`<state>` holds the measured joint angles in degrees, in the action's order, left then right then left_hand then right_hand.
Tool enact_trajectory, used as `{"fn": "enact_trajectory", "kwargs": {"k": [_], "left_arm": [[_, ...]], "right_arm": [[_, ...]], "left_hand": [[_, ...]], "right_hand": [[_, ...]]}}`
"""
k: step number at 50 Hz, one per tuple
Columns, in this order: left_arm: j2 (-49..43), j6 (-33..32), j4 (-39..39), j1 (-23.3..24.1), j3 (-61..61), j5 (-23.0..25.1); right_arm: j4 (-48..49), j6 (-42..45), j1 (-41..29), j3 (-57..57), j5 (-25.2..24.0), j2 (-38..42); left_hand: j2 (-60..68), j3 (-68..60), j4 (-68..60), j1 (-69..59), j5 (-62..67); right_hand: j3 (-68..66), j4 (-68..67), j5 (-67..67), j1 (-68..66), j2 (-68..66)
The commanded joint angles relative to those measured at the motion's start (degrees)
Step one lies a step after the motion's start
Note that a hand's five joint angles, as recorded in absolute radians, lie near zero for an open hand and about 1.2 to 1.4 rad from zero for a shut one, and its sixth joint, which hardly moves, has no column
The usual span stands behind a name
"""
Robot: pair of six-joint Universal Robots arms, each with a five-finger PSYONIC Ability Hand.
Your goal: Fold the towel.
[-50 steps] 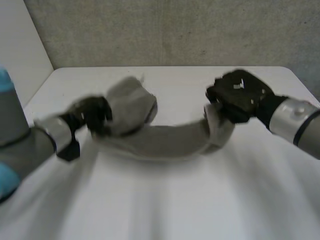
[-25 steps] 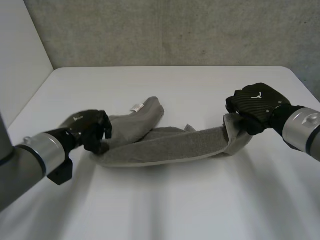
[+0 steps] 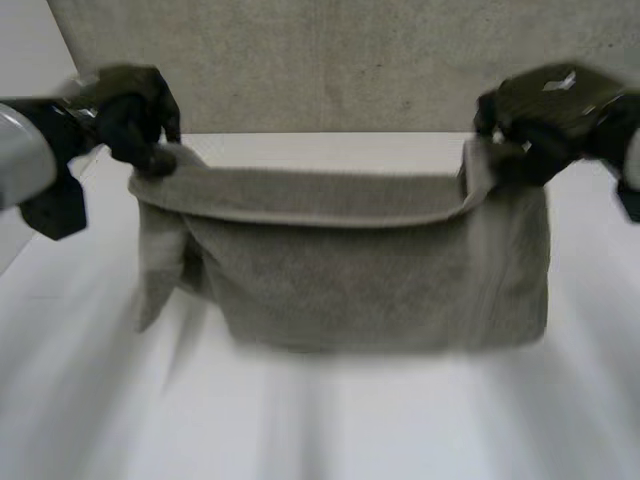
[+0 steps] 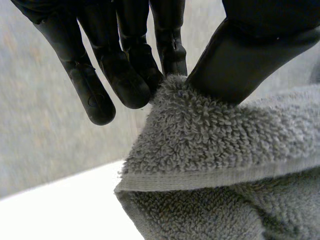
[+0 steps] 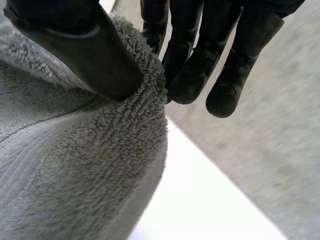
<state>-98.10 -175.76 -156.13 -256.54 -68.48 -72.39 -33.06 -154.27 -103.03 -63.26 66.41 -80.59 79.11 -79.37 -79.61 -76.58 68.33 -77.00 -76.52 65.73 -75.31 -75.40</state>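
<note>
Nearest, at six o'clock in the head view, lies the bare white surface (image 3: 320, 430). Above it, in the middle, the towel (image 3: 380, 275) hangs as a broad grey sheet, spread sideways between the two hands. I cannot tell whether its lower edge touches the surface. A loose flap droops at its nine o'clock side, so it does not hang flat. At ten o'clock the left hand (image 3: 140, 110) pinches one top corner between thumb and fingers. At two o'clock the right hand (image 3: 545, 110) pinches the other corner likewise. Holding the corners high and apart probably lets the cloth's weight pull it straight, ready for laying down and folding. Farthest stands a grey wall (image 3: 330, 60).
</note>
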Motion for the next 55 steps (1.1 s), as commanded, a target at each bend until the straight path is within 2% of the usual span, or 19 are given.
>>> {"fn": "enact_trajectory", "kwargs": {"k": [1, 4, 6, 7, 9, 10, 12, 13, 15, 17, 19, 22, 27, 32, 37, 42, 47, 50, 55], "left_arm": [[-20.96, -0.02, 1.78, 0.87, 11.49, -0.55], [-24.6, -0.02, 3.03, 0.87, 15.83, -0.99], [-30.72, -0.02, 5.3, 1.04, 27.02, -1.87], [-30.75, -0.02, 5.31, 1.04, 27.08, -1.87], [-34.95, -0.02, 5.58, 1.74, 40.28, -3.45], [-34.97, -0.02, 5.58, 1.75, 40.35, -3.46], [-36.64, 0.07, 4.44, 2.27, 52.86, -5.29], [-36.64, 0.07, 4.43, 2.28, 52.92, -5.3], [-36.64, 0.51, 2.32, 2.45, 58.19, -6.27], [-35.33, 1.73, -5.28, 4.02, 63.89, -7.14], [-33.49, 2.87, -9.41, 5.34, 63.65, -7.41], [-29.63, 6.2, -15.14, 5.88, 60.41, -7.59], [-25.93, 10.6, -18.06, 5.44, 49.8, -6.8], [-24.42, 10.7, -18.68, 2.8, 38.51, -6.62], [-24.07, 10.52, -18.77, 1.31, 27.35, -6.53], [-24.25, 6.39, -18.68, 0.08, 15.74, -6.62], [-25.3, -6.58, -20.96, -1.68, -0.3, -6.45], [-26.09, -11.17, -22.28, -1.68, -6.64, -6.44], [-25.74, -13.91, -22.37, -0.71, -12.56, -6.44]], "right_arm": [[-0.52, 6.78, -5.51, 6.9, 7.57, 16.84], [-0.43, 6.88, -6.57, 10.97, 9.62, 19.77], [0.0, 6.44, -7.71, 19.97, 12.59, 24.41], [0.01, 6.44, -7.72, 20.02, 12.6, 24.43], [2.37, 5.04, -8.15, 30.78, 14.53, 27.67], [2.38, 5.03, -8.16, 30.83, 14.54, 27.68], [7.54, -0.21, -8.77, 40.55, 15.59, 28.91], [7.57, -0.24, -8.77, 40.59, 15.59, 28.92], [10.47, -4.29, -8.77, 44.02, 15.94, 28.74], [14.93, -11.11, -8.07, 48.22, 15.34, 27.95], [16.34, -13.67, -8.07, 49.54, 15.24, 26.9], [16.18, -14.31, -7.98, 50.35, 14.8, 26.02], [12.59, -12.03, -8.07, 48.42, 13.58, 26.19], [9.42, -9.05, -7.89, 41.32, 12.61, 26.19], [9.24, -4.2, -7.8, 31.27, 8.3, 25.93], [9.94, -0.16, -6.84, 20.37, 4.78, 25.93], [16.34, 5.28, -4.82, 3.89, 2.5, 25.93], [19.51, 7.74, -3.5, -2.71, 2.41, 25.32], [22.95, 8.11, -2.0, -10.04, 2.41, 21.53]], "left_hand": [[0.89, -0.63, -0.39, -3.42, 1.67], [0.89, -0.63, -0.39, -3.42, 1.67], [0.89, -0.63, -0.39, -3.42, 1.67], [0.89, -0.63, -0.39, -3.42, 1.67], [0.89, -0.63, -0.39, -3.42, 1.67], [0.89, -0.63, -0.39, -3.42, 1.67], [0.89, -0.63, -0.39, -3.42, 1.67], [0.89, -0.63, -0.39, -3.42, 1.67], [0.89, -0.63, -0.39, -3.42, 1.67], [0.89, -0.63, -0.39, -3.42, 1.67], [0.89, -0.63, -0.39, -3.42, 1.67], [0.89, -0.63, -0.39, -3.42, 1.67], [0.89, -0.63, -0.39, -3.42, 1.67], [0.89, -0.63, -0.39, -3.42, 1.67], [0.89, -0.63, -0.39, -3.42, 1.67], [0.89, -0.63, -0.39, -3.42, 1.67], [0.89, -0.63, -0.39, -3.42, 1.67], [0.89, -0.63, -0.39, -3.42, 1.67], [0.89, -0.63, -0.39, -3.42, 1.67]], "right_hand": [[-3.0, -3.48, 4.27, -4.69, -4.6], [-3.0, -3.48, 4.27, -4.69, -4.6], [-3.0, -3.48, 4.27, -4.69, -4.6], [-3.0, -3.48, 4.27, -4.69, -4.6], [-3.0, -3.48, 4.27, -4.69, -4.6], [-3.0, -3.48, 4.27, -4.69, -4.6], [-3.0, -3.48, 4.27, -4.69, -4.6], [-3.0, -3.48, 4.27, -4.69, -4.6], [-3.0, -3.48, 4.27, -4.69, -4.6], [-3.0, -3.48, 4.27, -4.69, -4.6], [-3.0, -3.48, 4.27, -4.69, -4.6], [-3.0, -3.48, 4.27, -4.69, -4.6], [-3.0, -3.48, 4.27, -4.69, -4.6], [-3.0, -3.48, 4.27, -4.69, -4.6], [-3.0, -3.48, 4.27, -4.69, -4.6], [-3.0, -3.48, 4.27, -4.69, -4.6], [-3.0, -3.48, 4.27, -4.69, -4.6], [-3.0, -3.48, 4.27, -4.69, -4.6], [-3.0, -3.48, 4.27, -4.69, -4.6]]}}
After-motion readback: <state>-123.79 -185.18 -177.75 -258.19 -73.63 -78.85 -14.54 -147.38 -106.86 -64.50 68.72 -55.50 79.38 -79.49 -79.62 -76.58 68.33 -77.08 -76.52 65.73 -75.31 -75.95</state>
